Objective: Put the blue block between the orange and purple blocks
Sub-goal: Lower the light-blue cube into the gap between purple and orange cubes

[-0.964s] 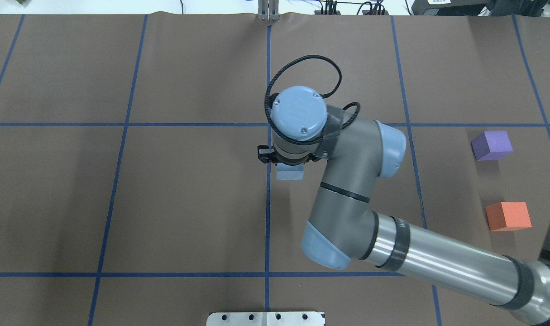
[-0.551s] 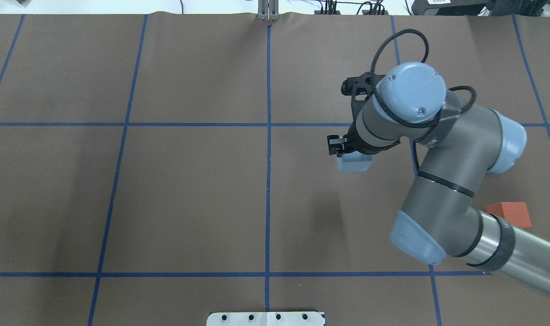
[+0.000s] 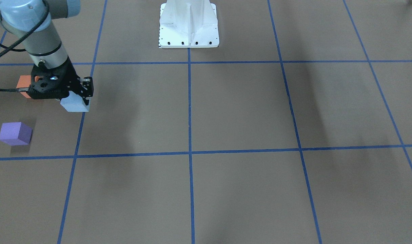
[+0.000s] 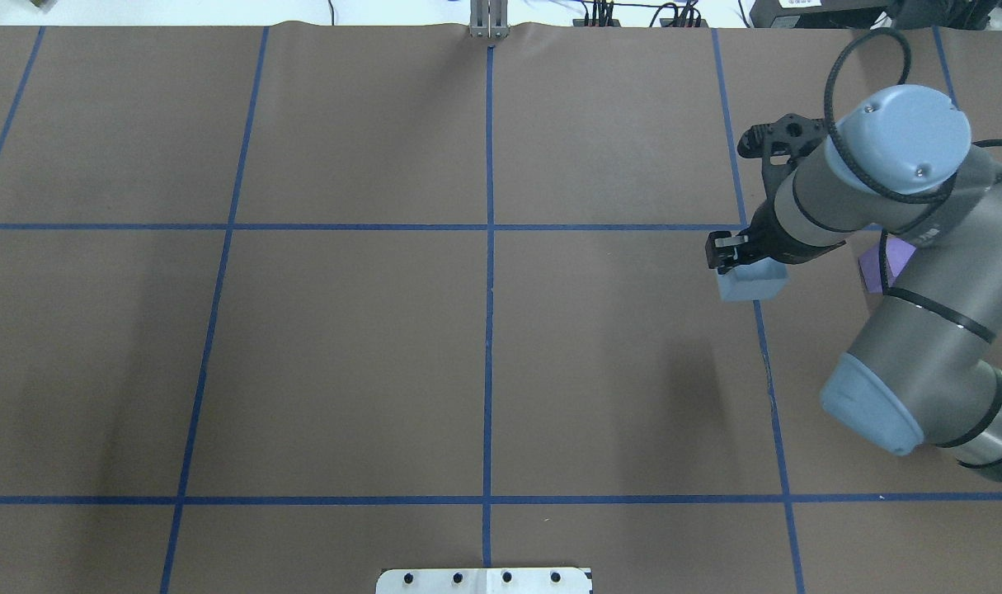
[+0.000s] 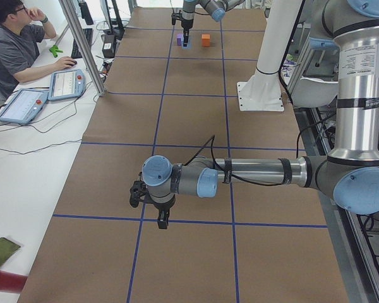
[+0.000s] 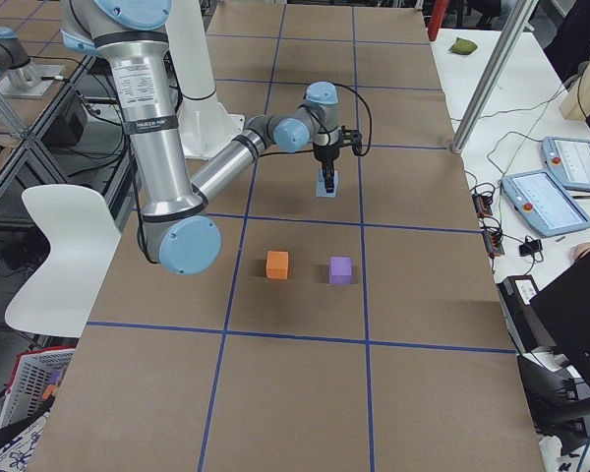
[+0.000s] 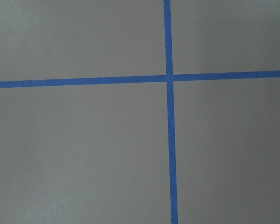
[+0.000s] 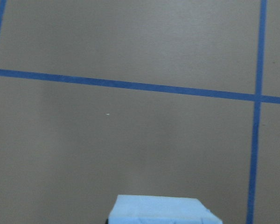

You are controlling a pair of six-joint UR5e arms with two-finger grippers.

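Orange block behind right gripper with blue block; purple block nearby.

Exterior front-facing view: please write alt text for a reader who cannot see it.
The right gripper grips the blue block at the view's left, over a brown table with blue grid lines. The orange block is partly hidden behind the gripper, and the purple block sits nearer the camera.
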